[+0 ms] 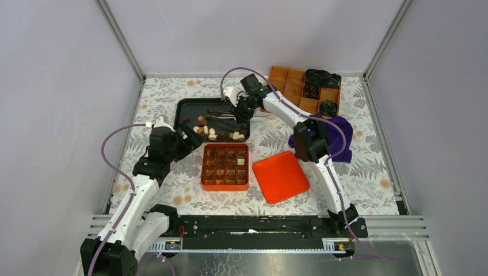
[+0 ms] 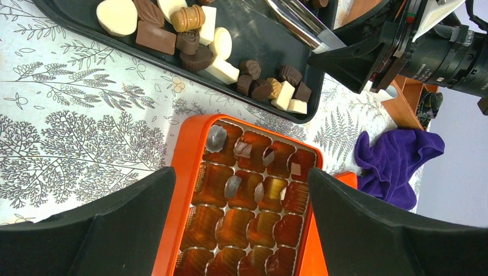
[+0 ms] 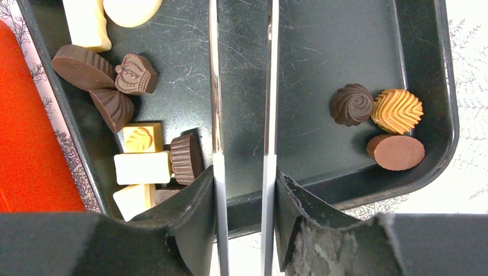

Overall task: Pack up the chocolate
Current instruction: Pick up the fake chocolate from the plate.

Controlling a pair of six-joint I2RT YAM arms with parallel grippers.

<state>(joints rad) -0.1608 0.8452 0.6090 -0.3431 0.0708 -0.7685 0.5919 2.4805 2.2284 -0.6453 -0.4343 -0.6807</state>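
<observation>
Floral tablecloth (image 1: 368, 167) carries the black tray (image 1: 185, 107) with loose chocolates (image 1: 204, 127) mostly toward its near edge, my right gripper (image 3: 243, 175) pinching metal tongs (image 3: 214, 86) whose tips are cut off, my left gripper (image 2: 241, 175) gaping wide to the left of the orange box (image 2: 181, 190), its near rows hidden.

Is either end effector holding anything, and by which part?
The right end effector pinches metal tongs by the outer sides of both arms, well back from the tips. The left end effector is open and holds nothing.
</observation>
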